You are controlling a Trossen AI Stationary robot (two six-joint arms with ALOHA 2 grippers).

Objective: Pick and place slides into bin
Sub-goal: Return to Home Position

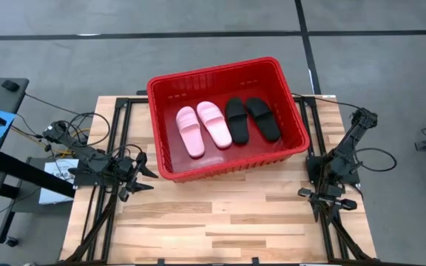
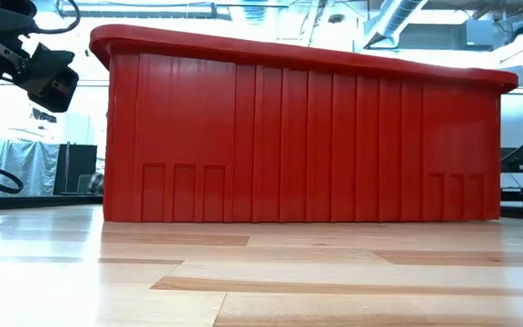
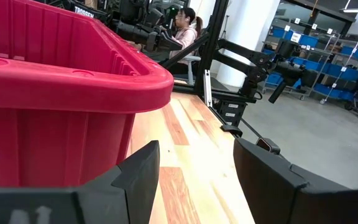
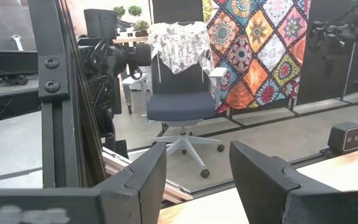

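Homing the arms is the step in hand, by my reading. Both pink slides (image 1: 191, 133) and both black slides (image 1: 237, 122) lie side by side on the floor of the bin (image 1: 156, 87), and none are on the table (image 1: 220, 218). Your left gripper (image 1: 146, 177) is held well above the table, just beside the bin's front corner on its own side, with its fingers spread and nothing between them. The right gripper (image 1: 325, 198) hangs at the table's right edge, well apart from the bin, likewise spread and empty. For the left arm, the next move calls for drawing away from the red wall rather than along it — the thick rim stands close by. Bare wood in front of the bin gives you ample room.
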